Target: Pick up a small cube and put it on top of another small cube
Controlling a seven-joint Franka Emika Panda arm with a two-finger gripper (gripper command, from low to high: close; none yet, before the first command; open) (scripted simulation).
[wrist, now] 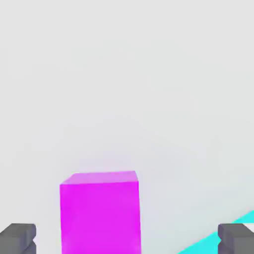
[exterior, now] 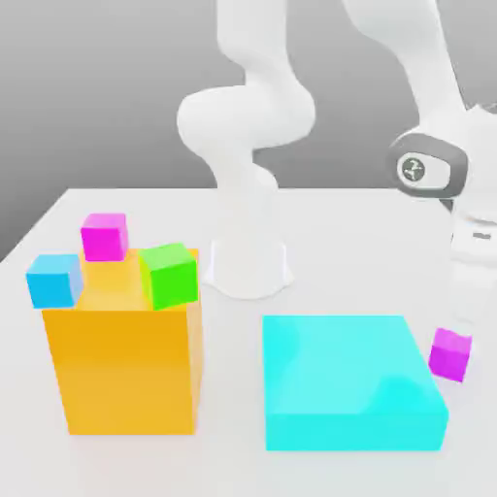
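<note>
Simulated robot test bench, not a lived-in room. Evidenced by a plain white table (exterior: 320, 218) against a featureless grey backdrop, a white arm base (exterior: 248, 267) bolted to the tabletop, and flat-coloured blocks: orange block (exterior: 126, 374), cyan block (exterior: 349, 383).

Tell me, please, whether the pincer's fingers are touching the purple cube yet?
Apart. In the hand view, the purple cube sits between the open pincer, with bare table visible between it and each of the fingers.
</note>
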